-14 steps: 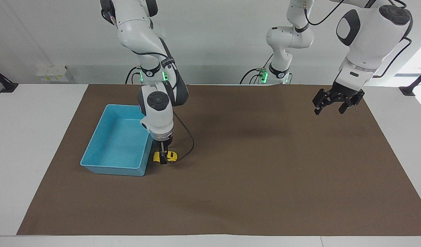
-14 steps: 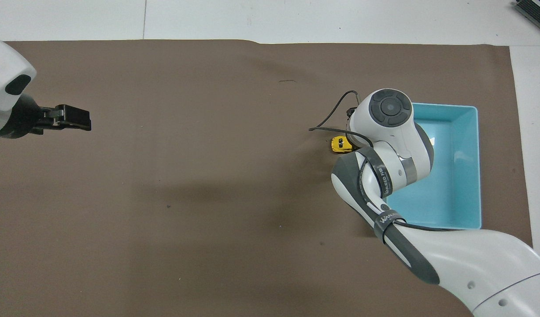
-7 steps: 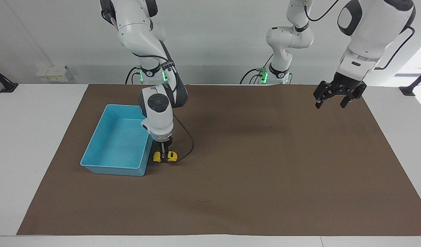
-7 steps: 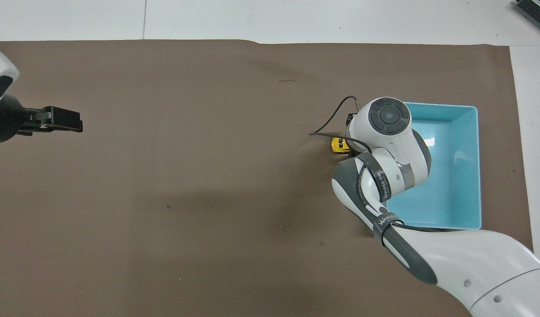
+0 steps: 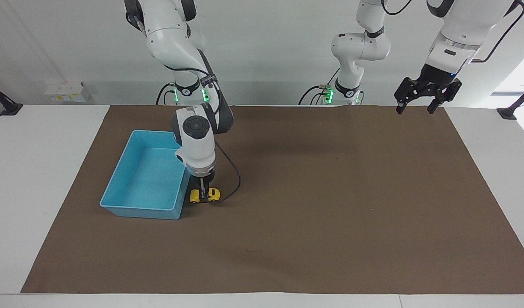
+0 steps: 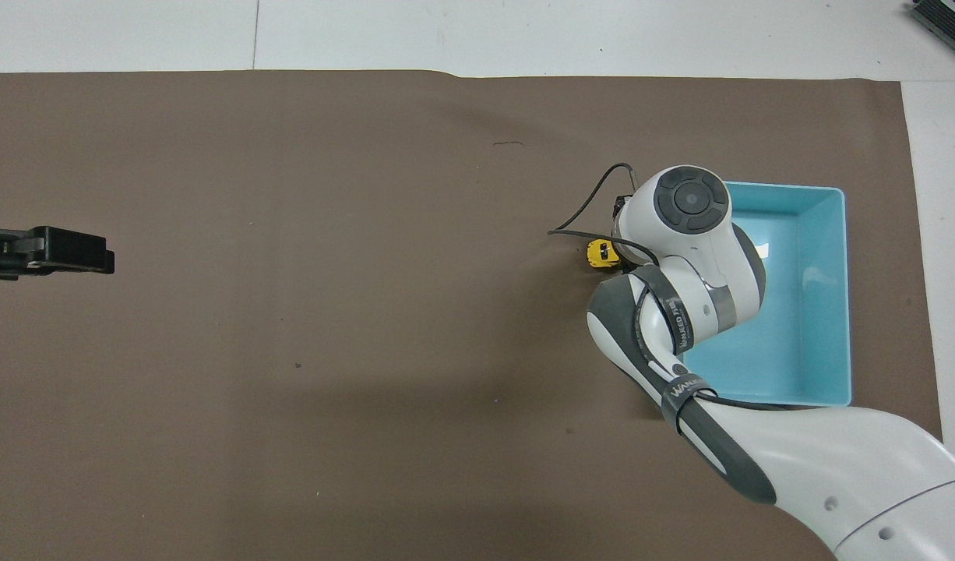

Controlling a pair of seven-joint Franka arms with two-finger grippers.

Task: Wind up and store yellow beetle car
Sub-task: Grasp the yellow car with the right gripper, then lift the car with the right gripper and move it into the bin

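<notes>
Yellow beetle car (image 5: 205, 195) | right gripper (image 5: 204, 193) vertical, clamping; left gripper (image 5: 427, 93) raised, spread

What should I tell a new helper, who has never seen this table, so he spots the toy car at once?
Find the light-blue bin on the brown mat, toward the right arm's end of the table. Beside the bin's wall, on the mat, sits the yellow beetle car, gripped by the right pincer. It is the only bright yellow thing, far smaller than the bin.
</notes>
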